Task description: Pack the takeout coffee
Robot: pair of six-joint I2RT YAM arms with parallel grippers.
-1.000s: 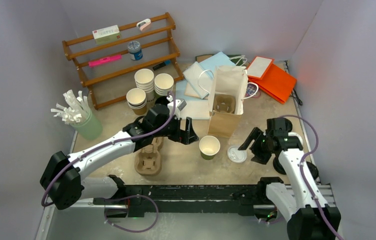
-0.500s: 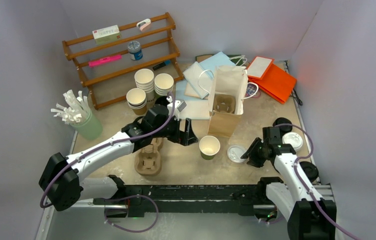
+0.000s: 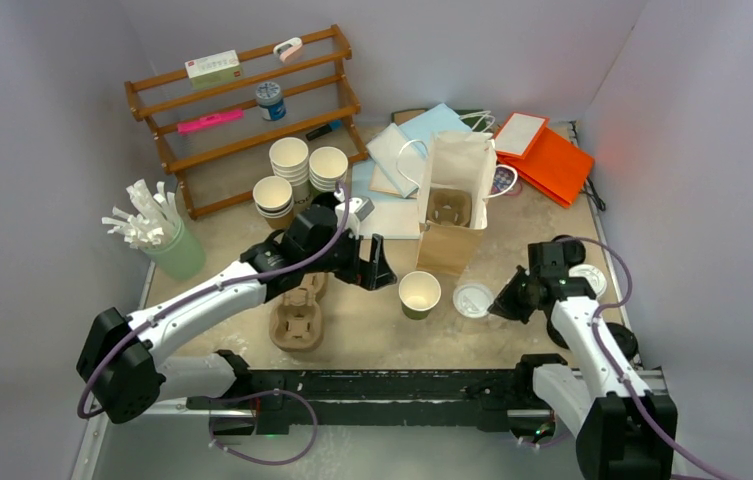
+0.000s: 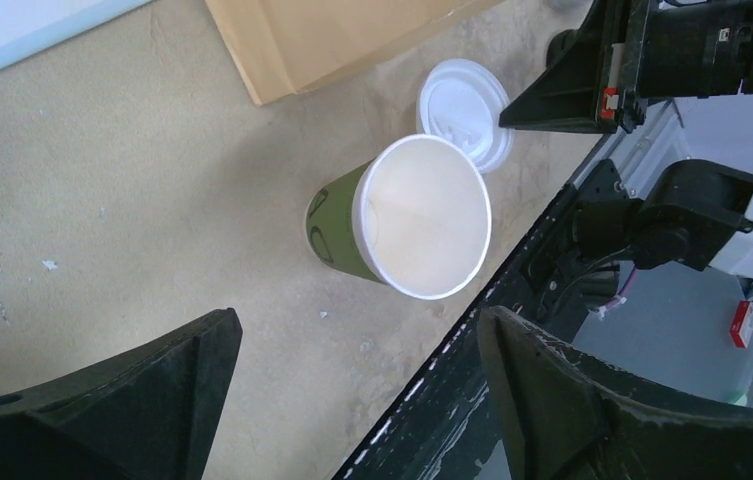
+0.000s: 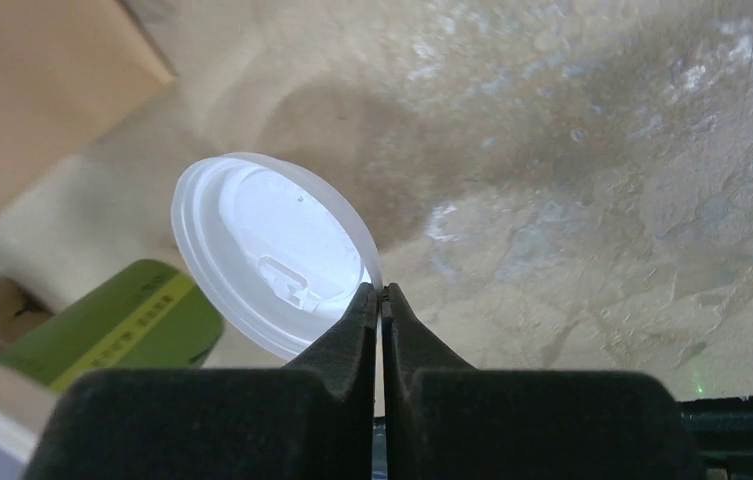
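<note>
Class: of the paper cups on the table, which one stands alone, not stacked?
The green-sided cup in front of the brown bag; the rest sit in three stacks by the wooden rack.

My right gripper (image 5: 380, 292) is pinched on the near rim of a white plastic lid (image 5: 267, 250). The two black fingers (image 5: 347, 335) meet with only that thin edge between them. The lid's top faces me, its sip slot showing just left of my fingertips. Lower left is the green side of a paper cup (image 5: 117, 325), which the lid's edge overlaps in my sight. A brown paper bag (image 5: 42, 90) fills the upper left corner. The mottled beige table (image 5: 602, 180) carries the lid's shadow.
</note>
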